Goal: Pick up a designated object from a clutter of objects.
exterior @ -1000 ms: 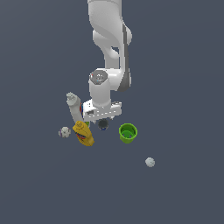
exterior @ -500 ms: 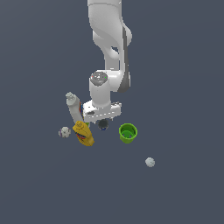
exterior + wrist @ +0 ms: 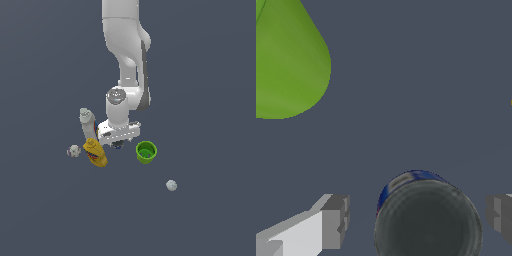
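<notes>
The small short can with a blue label and a dark grey metal top stands upright between my two grey fingers, and I see a gap on each side, so my gripper is spread and touches nothing. In the exterior view the can is almost hidden under my hand, and only a dark bit shows below it.

The can looks nearer to one finger than to the other, I think. If I close like this, that finger may push the can first and tip it or slide it. The round metal wall may also slip if I grip too high.

From the can, the yellow plastic bottle lies at about 8 o'clock, close to my hand; the green cup stands at 4 o'clock. Only the exterior view shows the tall white bottle, at 10 o'clock, and two whitish balls. Only the wrist view shows the finger gaps.
</notes>
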Controlling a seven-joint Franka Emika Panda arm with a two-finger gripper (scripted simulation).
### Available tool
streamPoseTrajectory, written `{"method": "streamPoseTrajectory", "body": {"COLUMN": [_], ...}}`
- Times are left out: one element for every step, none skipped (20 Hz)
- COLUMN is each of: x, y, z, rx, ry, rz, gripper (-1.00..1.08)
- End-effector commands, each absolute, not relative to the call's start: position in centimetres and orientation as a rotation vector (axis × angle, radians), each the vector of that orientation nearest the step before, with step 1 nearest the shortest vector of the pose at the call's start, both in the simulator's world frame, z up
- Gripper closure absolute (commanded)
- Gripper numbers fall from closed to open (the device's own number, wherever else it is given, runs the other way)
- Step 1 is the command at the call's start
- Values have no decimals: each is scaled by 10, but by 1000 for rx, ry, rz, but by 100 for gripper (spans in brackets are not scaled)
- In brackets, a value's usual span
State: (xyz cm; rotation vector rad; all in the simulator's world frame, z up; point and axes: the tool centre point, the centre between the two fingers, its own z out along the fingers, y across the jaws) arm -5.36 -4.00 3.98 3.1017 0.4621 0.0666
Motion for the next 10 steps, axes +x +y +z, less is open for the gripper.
{"method": "streamPoseTrajectory", "body": {"x": [-71,-71,-71,-71,-71,-71,-71,-71,-71,-71], "y": [-53,-53,-53,-53,-53,-53,-53,-53,-53,-53], "z": [18,16,15,14,14,14,14,14,14,14], "rx": [3114,3114,3114,3114,3114,3114,3114,3114,3114,3114], "ry": [416,416,416,416,416,416,416,416,416,416], "rz": [1,0,0,0,0,0,0,0,0,0], "gripper": [-92,-92,-92,-92,-92,108,108,108,108,108]}}
